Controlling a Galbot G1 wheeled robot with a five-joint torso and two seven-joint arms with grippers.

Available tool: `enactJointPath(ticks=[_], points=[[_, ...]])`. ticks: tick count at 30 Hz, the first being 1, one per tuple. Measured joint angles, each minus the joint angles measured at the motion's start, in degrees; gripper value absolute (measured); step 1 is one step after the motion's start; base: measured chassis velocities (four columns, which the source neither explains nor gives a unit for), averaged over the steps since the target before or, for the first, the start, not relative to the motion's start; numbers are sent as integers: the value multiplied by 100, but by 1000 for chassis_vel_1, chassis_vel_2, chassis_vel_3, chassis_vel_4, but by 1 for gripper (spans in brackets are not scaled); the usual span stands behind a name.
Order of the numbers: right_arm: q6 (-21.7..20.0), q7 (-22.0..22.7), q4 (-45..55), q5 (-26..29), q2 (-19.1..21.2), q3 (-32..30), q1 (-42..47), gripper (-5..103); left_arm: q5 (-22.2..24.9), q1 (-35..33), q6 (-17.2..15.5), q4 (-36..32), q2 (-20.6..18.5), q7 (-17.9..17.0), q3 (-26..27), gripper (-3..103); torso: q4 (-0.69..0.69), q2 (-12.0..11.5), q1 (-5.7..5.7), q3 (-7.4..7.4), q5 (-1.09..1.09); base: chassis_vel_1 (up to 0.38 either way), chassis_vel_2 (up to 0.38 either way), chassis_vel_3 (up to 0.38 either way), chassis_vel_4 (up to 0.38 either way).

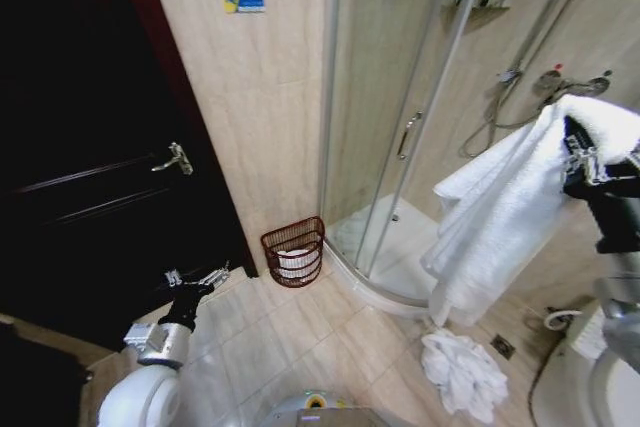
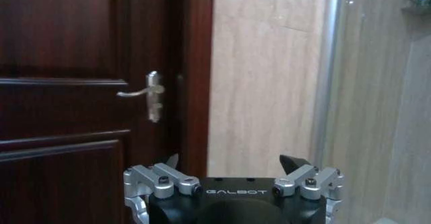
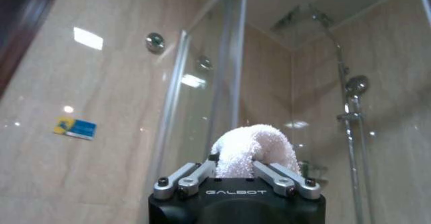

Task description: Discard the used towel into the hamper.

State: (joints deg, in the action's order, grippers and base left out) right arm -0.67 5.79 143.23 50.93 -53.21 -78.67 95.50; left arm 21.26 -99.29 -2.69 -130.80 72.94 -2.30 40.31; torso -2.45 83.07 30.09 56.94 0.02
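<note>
A large white towel (image 1: pixel 500 217) hangs in the air at the right, draped down from my right gripper (image 1: pixel 580 162), which is raised and shut on its top fold. In the right wrist view the towel (image 3: pixel 253 143) bulges up between the fingers of the right gripper (image 3: pixel 235 162). The hamper (image 1: pixel 293 252), a dark reddish-brown open-weave basket, stands on the floor against the tiled wall beside the shower, with something white inside. My left gripper (image 1: pixel 200 277) sits low at the left, open and holding nothing, facing the door in the left wrist view (image 2: pixel 232 161).
A second crumpled white towel (image 1: pixel 463 372) lies on the floor tiles near a drain (image 1: pixel 503 347). The glass shower enclosure (image 1: pixel 400 127) stands right of the hamper. A dark wooden door (image 1: pixel 90 147) with a metal handle (image 1: pixel 175 159) is at the left. A white fixture (image 1: pixel 590 382) sits at the lower right.
</note>
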Motion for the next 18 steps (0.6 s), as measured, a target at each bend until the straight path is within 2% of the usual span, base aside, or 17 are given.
enactJointPath(ticks=[3, 8, 11, 13, 18], points=[[20, 4, 3, 10, 29, -7, -4, 9, 0, 0, 0, 0, -1, -1, 0, 98, 1, 1, -1, -1, -11, 250, 280, -262, -257], [14, 3, 4, 32, 152, -29, -39, 9, 0, 0, 0, 0, -2, -2, 3, 98, -1, 0, 1, 0, -6, 173, 176, -157, -154], [7, -36, 4, 129, 402, -73, -159, 9, 0, 0, 0, 0, -2, -2, 2, 98, 0, 1, 0, 0, 0, 38, 13, -2, -24], [69, -136, -49, 317, 732, -127, -301, 9, 0, 0, 0, 0, 0, 0, 0, 98, 0, 0, 0, 0, 1, -45, -33, 20, 38], [139, -287, -238, 555, 1032, -158, -407, 9, 0, 0, 0, 0, 1, 1, -1, 98, -1, 0, 0, 0, 1, -66, -60, 54, 63]])
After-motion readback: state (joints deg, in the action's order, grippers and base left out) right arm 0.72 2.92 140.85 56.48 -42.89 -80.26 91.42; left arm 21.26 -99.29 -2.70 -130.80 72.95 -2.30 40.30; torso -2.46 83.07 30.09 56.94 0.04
